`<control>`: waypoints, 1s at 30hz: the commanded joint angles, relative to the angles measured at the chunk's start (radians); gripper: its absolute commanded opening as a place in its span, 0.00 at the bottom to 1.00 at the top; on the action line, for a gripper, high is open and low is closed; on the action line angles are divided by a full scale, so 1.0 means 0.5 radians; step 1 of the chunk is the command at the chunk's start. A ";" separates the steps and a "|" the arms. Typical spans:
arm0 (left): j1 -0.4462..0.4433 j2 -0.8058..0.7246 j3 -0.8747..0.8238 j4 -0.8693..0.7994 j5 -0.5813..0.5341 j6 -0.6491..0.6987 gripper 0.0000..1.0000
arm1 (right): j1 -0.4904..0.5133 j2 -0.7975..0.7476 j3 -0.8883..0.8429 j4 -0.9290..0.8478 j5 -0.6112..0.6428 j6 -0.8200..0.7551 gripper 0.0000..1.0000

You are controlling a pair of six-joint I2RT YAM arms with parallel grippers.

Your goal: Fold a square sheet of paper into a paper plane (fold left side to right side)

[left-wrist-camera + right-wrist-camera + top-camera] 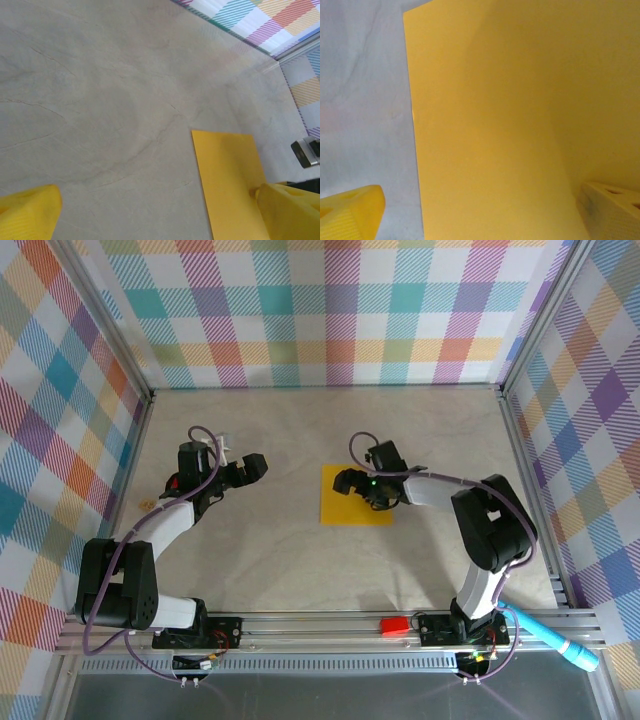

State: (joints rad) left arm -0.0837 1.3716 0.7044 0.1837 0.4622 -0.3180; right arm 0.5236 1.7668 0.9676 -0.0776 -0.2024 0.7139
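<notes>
Two pincers, both with jaws wide apart, nothing held in either.

Right pincer point(352, 481): sits over the upper part of the square sheet of paper point(345, 510). In the right wrist view, one yellow fingertip point(351, 212) is over bare desk just past the sheet's edge. The other fingertip point(615, 210) is over the paper. So the jaws straddle that edge. Can't tell whether either tip actually touches the paper or the desk. A soft shadow covers the sheet's far side in that view.

Left pincer point(248, 468): hangs over bare desk, well to the left of the sheet and pointing toward it. In the left wrist view, one fingertip point(27, 212) is over plain desk. The other fingertip point(290, 212) overlaps the sheet's near corner in the frame. No contact is visible from the top view.

Sheet: yellow-orange, lies flat near mid-desk, square outline intact, no crease or fold visible.

Desk point(300, 570): beige, faintly wrinkled covering, with plaid walls on three sides.

Off the work area: a small red block point(395, 624) sits on the front rail near the right arm's base. A light blue pen-like cylinder point(556, 638) lies tilted at the rail's right end.
</notes>
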 commanded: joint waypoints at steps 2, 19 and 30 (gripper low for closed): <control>-0.023 -0.016 0.104 -0.082 0.024 0.052 1.00 | 0.087 0.039 -0.083 -0.188 0.039 0.173 0.99; -0.466 -0.035 0.462 -0.796 -0.143 0.109 0.87 | -0.071 -0.130 0.364 -0.793 0.526 -0.533 0.99; -0.940 0.383 0.330 -0.283 -0.050 -0.454 0.64 | -0.253 0.222 0.635 -0.822 0.386 -0.742 0.99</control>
State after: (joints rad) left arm -0.5236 1.5219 0.8745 -0.0380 0.4137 -0.4477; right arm 0.3923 1.8404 1.2240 -0.4480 0.0078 0.4057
